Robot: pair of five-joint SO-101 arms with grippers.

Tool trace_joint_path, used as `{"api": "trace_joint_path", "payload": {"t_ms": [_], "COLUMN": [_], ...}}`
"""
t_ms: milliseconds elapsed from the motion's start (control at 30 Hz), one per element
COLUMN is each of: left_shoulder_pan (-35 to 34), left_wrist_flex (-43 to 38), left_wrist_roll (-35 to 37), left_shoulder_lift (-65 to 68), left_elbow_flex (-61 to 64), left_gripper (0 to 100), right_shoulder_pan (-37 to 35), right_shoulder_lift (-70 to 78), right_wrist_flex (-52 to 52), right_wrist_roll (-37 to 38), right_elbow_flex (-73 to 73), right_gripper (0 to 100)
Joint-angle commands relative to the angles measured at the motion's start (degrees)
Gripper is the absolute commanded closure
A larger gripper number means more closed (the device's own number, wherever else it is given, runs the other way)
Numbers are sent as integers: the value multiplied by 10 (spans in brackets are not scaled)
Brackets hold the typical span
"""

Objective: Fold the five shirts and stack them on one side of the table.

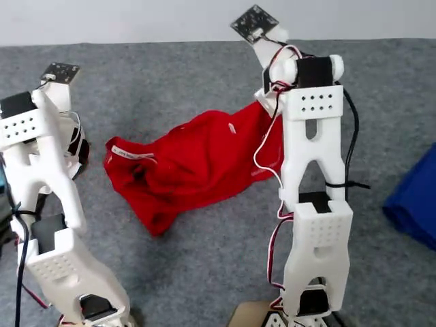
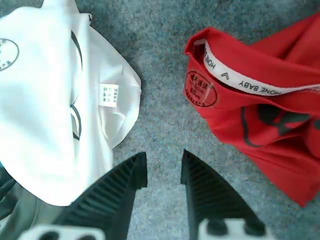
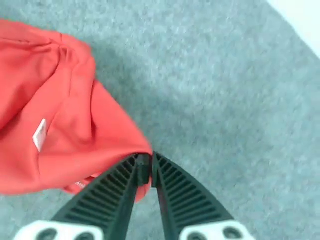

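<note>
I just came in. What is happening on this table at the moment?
The right gripper is shut on an edge of the red shirt, which lies crumpled and not yet folded on the grey table. The left gripper hangs open over bare table, between the red shirt's collar and a white shirt. A blue cloth lies at the right edge of the high view.

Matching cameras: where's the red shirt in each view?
High view: red shirt, centre of picture.
Left wrist view: red shirt ahead of the open left pincer.
Right wrist view: red shirt, edge in the shut right pincer.
Shared landmark: white collar tape, high and left wrist views.
</note>
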Motion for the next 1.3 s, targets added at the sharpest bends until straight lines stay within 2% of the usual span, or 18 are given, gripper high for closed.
{"api": "trace_joint_path", "payload": {"t_ms": [0, 100, 167, 333, 733, 1133, 1267], "left_shoulder_pan": [2, 1, -1, -1, 2, 3, 3], "left_wrist_flex": [-9, -7, -7, -9, -25, -54, -54], "left_wrist_roll": [5, 5, 5, 5, 5, 5, 5], "left_shoulder_lift": [-33, -33, -33, -33, -33, -33, -33], "left_elbow_flex": [-1, -1, -1, -1, 8, 49, 49], "left_gripper": [877, 877, 877, 877, 878, 878, 878], "right_shoulder_pan": [5, 20, 25, 11, -40, -51, -51], "right_shoulder_lift": [-43, -46, -49, -78, -154, -93, -90], "right_wrist_flex": [23, 23, 24, 25, 23, -64, -96], "right_wrist_roll": [0, -35, -66, -69, -67, -65, -28], "right_elbow_flex": [33, 62, 61, 76, 398, 411, 411], "right_gripper": [943, 854, 831, 833, 831, 830, 830]}}
